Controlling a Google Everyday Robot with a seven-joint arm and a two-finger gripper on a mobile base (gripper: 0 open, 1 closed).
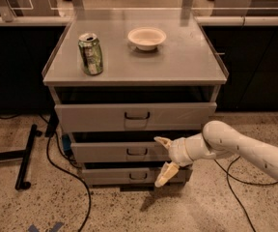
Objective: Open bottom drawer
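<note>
The grey cabinet (pixel 134 76) has three drawers. The bottom drawer (pixel 110 176) is the lowest one, with a slim pale grey front and a small dark bail handle (pixel 138 176). It sits nearly flush under the middle drawer (pixel 105 152). My gripper (pixel 162 160) is open, on the white arm (pixel 235 146) reaching in from the right. One finger lies across the middle drawer front, the other across the bottom drawer front. It is right of the bottom handle, apart from it.
A green can (pixel 90 53) and a white bowl (pixel 147 36) stand on the cabinet top. The top drawer (pixel 177 116) is slightly open. Black cables (pixel 69 178) and a black stand leg (pixel 25 156) lie on the speckled floor at left. More cable lies at right (pixel 233 187).
</note>
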